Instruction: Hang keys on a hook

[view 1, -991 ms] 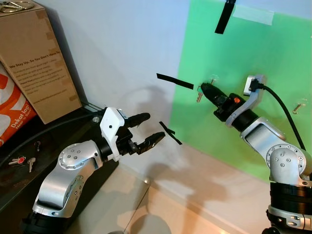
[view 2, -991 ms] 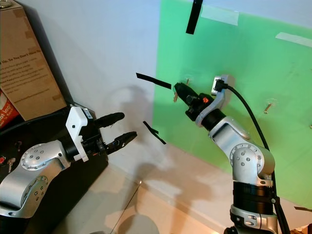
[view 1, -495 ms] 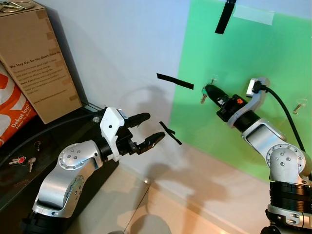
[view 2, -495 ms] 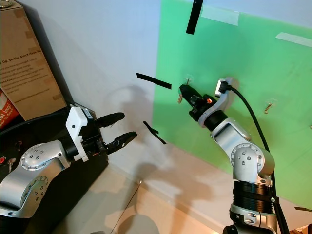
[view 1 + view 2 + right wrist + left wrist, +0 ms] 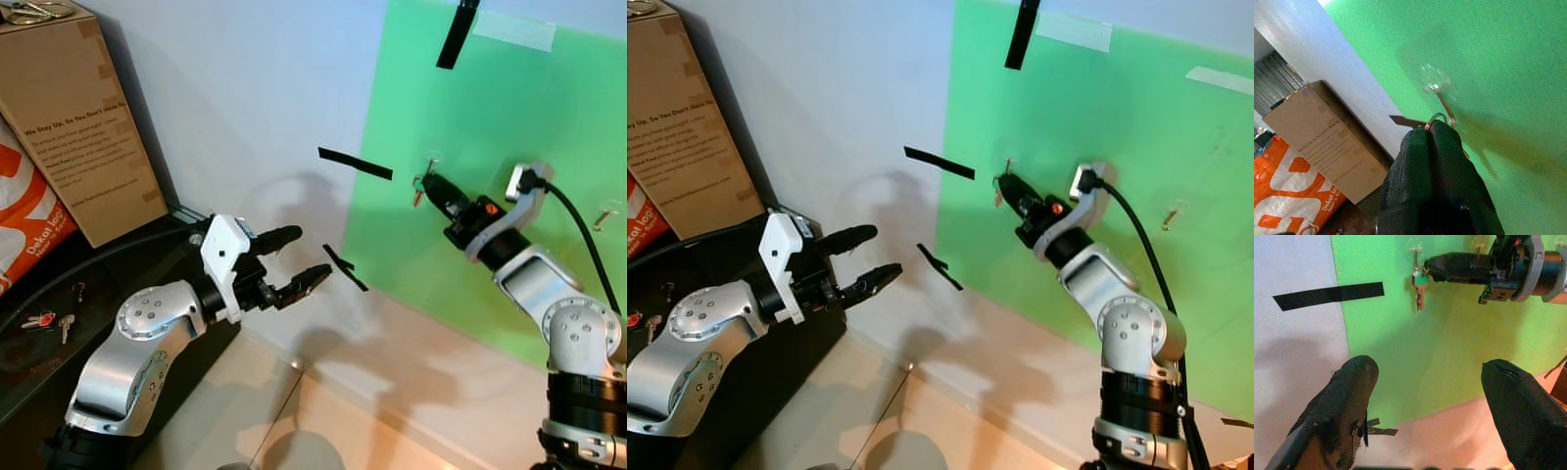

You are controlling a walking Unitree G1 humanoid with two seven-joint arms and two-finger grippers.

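Head views: we're at the hang step. Our right gripper (image 5: 429, 183) is up at the hook (image 5: 430, 163) on the green sheet (image 5: 509, 108), fingers pinched on the keys (image 5: 418, 190), which dangle just under the hook. Our left gripper (image 5: 299, 261) hovers spread and empty, well away from the hook. Spare keys (image 5: 46, 322) lie on the dark table (image 5: 59, 284), far from the hook.

Left wrist view: keys (image 5: 1420, 286) hang off the right fingertips, the ring close to the hook (image 5: 1415, 249); we can't tell if it's seated.

Right wrist view: the ring (image 5: 1437, 118) sits at our fingertips, touching or just beside the hook (image 5: 1444, 103).

Next, we judge: confirm the ring is over the hook tip, then let go and back straight off without snagging it.
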